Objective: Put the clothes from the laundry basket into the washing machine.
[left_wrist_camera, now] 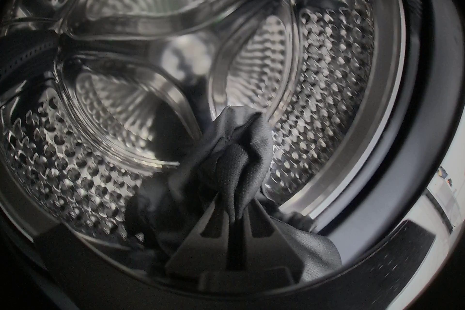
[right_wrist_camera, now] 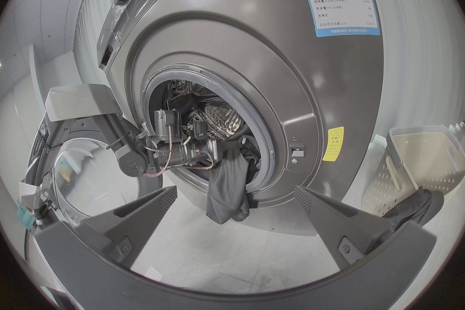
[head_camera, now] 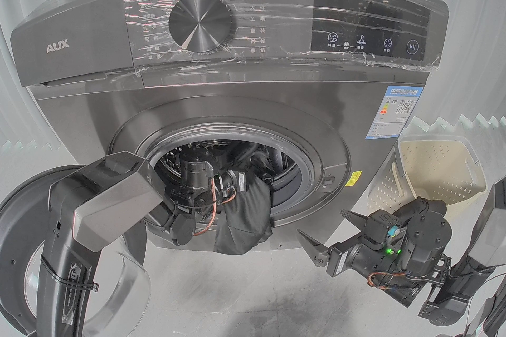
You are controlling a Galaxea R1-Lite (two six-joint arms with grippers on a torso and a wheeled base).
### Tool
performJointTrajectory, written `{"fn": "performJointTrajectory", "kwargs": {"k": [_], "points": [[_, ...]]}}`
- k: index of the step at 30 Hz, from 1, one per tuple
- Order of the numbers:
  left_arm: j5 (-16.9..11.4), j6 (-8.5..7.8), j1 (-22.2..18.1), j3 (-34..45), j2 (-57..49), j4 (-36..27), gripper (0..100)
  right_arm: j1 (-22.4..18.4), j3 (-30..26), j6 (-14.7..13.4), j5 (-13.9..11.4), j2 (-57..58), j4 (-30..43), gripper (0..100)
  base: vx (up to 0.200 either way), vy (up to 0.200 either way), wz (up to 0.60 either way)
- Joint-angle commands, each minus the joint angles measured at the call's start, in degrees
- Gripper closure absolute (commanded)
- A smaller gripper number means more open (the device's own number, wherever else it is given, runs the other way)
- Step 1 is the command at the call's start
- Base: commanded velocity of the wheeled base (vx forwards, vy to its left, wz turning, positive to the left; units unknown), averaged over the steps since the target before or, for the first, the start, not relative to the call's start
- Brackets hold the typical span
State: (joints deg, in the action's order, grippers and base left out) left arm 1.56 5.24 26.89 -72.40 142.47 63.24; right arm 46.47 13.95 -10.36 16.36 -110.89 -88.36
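The grey washing machine (head_camera: 337, 106) stands with its round door swung open. My left arm goes into the drum (left_wrist_camera: 160, 54), where my left gripper (left_wrist_camera: 236, 209) is shut on a bunched dark grey garment (left_wrist_camera: 237, 156). The rest of that garment (head_camera: 245, 217) hangs out over the lower rim of the opening (right_wrist_camera: 225, 190). My right gripper (head_camera: 321, 223) is open and holds nothing, low in front of the machine to the right of the opening, with its jaws spread wide (right_wrist_camera: 235, 192). The cream laundry basket (head_camera: 443, 169) stands right of the machine.
The open door (head_camera: 21, 227) hangs to the left of the opening, close to my left arm. In the right wrist view a dark shape (right_wrist_camera: 411, 209) lies at the foot of the basket (right_wrist_camera: 426, 156); I cannot tell whether it is cloth. Pale floor (head_camera: 253, 290) spreads before the machine.
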Motion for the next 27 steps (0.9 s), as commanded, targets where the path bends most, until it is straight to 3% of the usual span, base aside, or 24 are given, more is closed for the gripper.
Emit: {"fn": "performJointTrajectory", "kwargs": {"k": [1, 4, 5, 11, 14, 20, 27], "points": [[1.60, 0.21, -1.93, -4.50, 0.88, 0.30, 100, 0.55, 0.03, -0.18, -0.01, -0.47, -0.06, 0, 0.000, 0.000, 0.00], [1.60, 0.30, -1.93, -4.24, 0.79, 0.48, 100, 0.46, 0.03, -0.45, -0.01, -0.47, -0.06, 0, 0.000, 0.000, 0.00], [1.60, 0.30, -1.93, -4.15, 0.88, 0.65, 0, 0.46, 0.03, -0.45, -0.01, -0.47, -0.06, 0, 0.000, 0.000, 0.00], [1.25, 1.53, -1.14, -1.52, 0.35, 1.88, 0, 0.46, 0.03, -0.45, -0.01, -0.47, -0.06, 0, 0.000, 0.000, 0.00], [0.29, 1.44, 0.00, 3.14, -1.41, 1.62, 0, 0.46, -0.06, -0.54, -0.01, -0.47, -0.06, 0, 0.000, 0.000, 0.00], [-4.99, 1.26, 2.11, 11.49, -4.40, 1.27, 0, 0.46, -0.06, -0.54, -0.01, -0.38, -0.06, 0, 0.000, 0.000, 0.00], [-5.60, 0.56, 2.20, 12.02, -2.02, 1.00, 0, 0.46, -0.15, -0.45, -0.01, -0.21, -0.06, 0, 0.000, 0.000, 0.00]]}}
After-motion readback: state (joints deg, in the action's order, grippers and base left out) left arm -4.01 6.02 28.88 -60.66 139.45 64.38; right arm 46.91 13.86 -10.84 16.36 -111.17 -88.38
